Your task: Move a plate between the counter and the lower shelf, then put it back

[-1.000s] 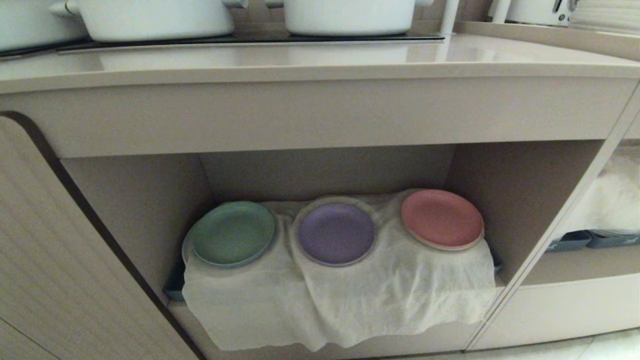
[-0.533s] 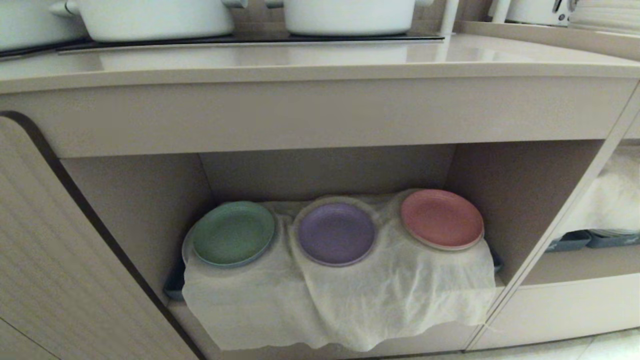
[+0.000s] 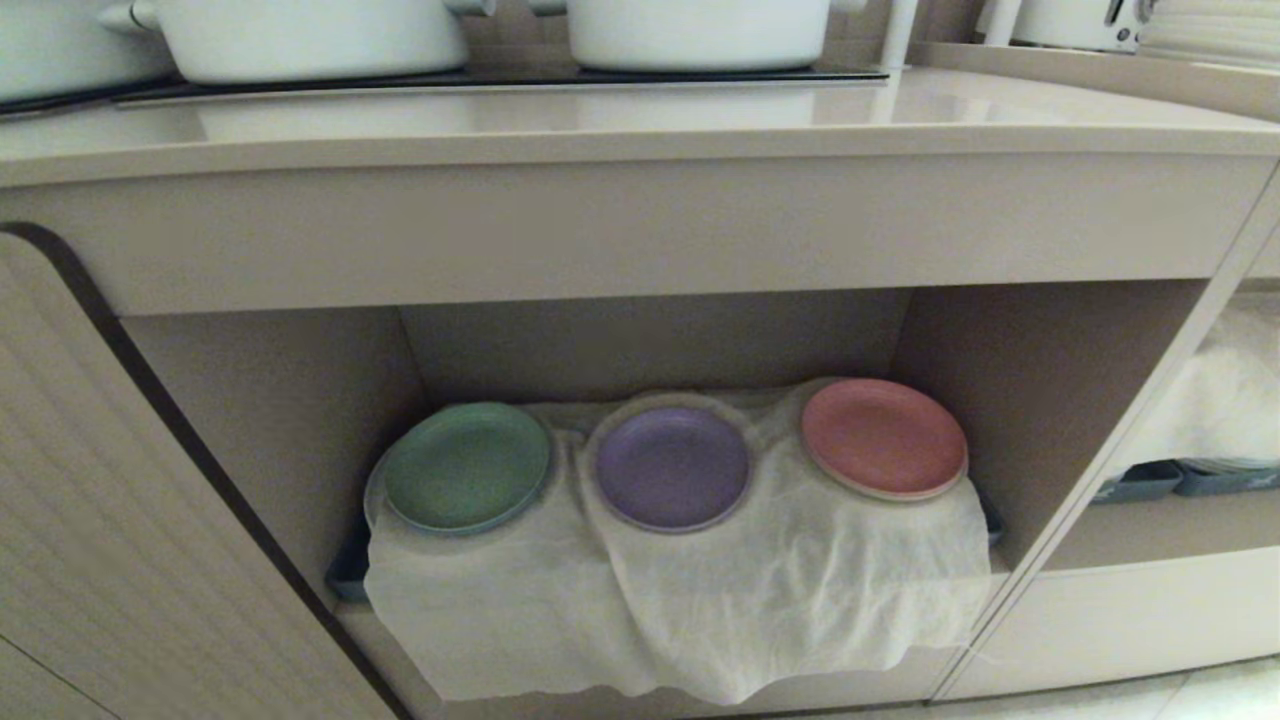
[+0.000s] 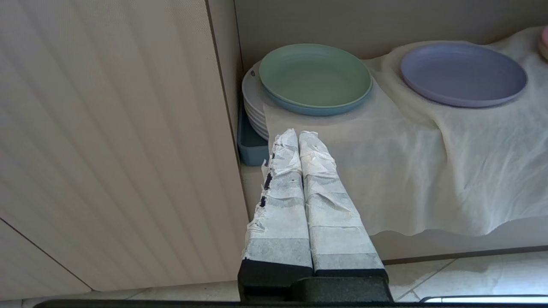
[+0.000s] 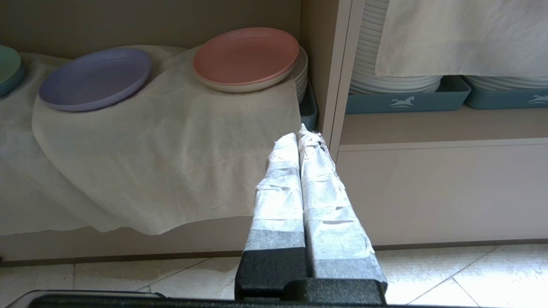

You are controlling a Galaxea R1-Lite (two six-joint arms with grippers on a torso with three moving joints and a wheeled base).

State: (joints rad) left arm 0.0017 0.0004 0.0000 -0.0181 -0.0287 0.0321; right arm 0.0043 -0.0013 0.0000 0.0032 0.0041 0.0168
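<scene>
You have finished: the plate (image 3: 672, 467) lies mid-frame on the lower shelf (image 3: 1040, 400). Both pincers, left pincer (image 4: 298, 136) and right pincer (image 5: 299, 139), are pressed together.

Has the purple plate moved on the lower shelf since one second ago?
No. The purple plate lies in the same place, midway between the green plate and the pink plate, under the counter. Only the hanging edge of the white cloth shifted slightly.

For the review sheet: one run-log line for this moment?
purple plate: on lower shelf cloth | left claw: shut, empty | right claw: shut, empty
</scene>
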